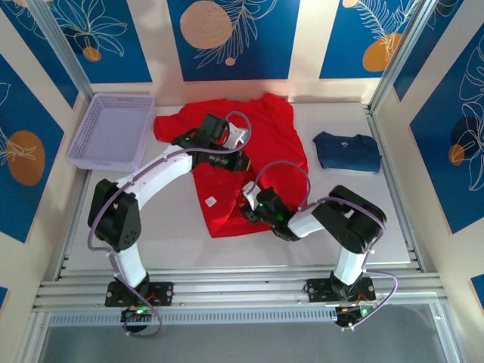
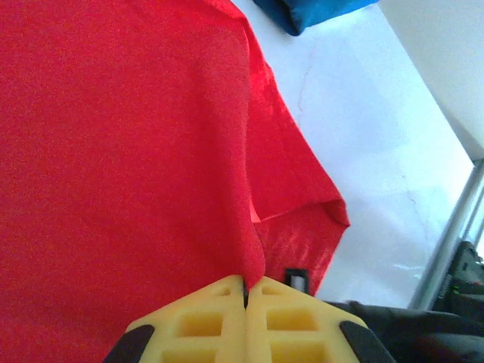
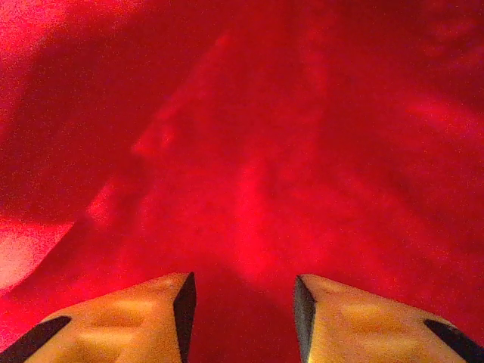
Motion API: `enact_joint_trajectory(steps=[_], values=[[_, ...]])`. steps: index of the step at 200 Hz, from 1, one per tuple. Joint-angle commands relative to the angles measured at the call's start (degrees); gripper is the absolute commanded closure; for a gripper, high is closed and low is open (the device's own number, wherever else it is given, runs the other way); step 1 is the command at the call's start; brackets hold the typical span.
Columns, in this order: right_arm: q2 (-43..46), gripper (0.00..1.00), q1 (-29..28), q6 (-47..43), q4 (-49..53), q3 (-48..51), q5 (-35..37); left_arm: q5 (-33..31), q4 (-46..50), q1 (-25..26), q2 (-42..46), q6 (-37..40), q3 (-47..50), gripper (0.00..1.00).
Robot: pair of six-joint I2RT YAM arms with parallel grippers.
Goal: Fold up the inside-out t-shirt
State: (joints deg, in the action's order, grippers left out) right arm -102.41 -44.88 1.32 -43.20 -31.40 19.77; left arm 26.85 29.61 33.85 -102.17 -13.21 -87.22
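Left gripper (image 2: pixel 246 296), blocky and yellow, pressed together, pinching a fold of the soft red inside-out t-shirt (image 2: pixel 113 166). Right gripper (image 3: pixel 242 302) spread over its rumpled cloth.

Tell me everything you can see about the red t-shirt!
The bright red soft cloth t-shirt lies mostly flat but rumpled on the white table, short sleeves spread at the far end, a small white tag showing near its hem. The left pincer is shut on a fold of it; the open right pincer sits close above the cloth.
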Motion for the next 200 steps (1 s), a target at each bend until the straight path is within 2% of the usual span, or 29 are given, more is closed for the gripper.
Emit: enact_joint_trajectory(steps=[1,45,69,89,133,163,200], values=[[-3.51,0.61,0.38,-5.97,-8.64,-4.02,6.84,4.40,3.89,-0.41,4.09,-0.55,-3.14,1.00],[-6.81,0.63,3.82,-6.20,-8.20,-8.14,5.86,6.19,6.56,-0.39,7.08,0.92,-5.41,1.00],[-6.92,0.63,5.11,-3.85,-2.76,-10.78,5.90,6.96,6.60,-0.36,8.74,2.19,-5.81,1.00],[-7.32,0.61,4.49,-4.00,-0.81,-12.50,9.03,8.99,5.76,-0.06,9.50,2.01,-6.03,1.00],[-8.98,0.55,4.90,-1.23,13.45,-21.96,14.60,13.73,5.96,2.84,9.64,1.61,-11.40,1.00],[-10.79,0.50,6.55,0.94,24.41,-28.70,15.19,16.71,5.86,4.33,10.19,1.31,-16.61,1.00],[-14.48,0.43,5.80,1.55,33.54,-36.58,16.32,17.88,6.23,5.39,9.22,1.56,-22.40,1.00]])
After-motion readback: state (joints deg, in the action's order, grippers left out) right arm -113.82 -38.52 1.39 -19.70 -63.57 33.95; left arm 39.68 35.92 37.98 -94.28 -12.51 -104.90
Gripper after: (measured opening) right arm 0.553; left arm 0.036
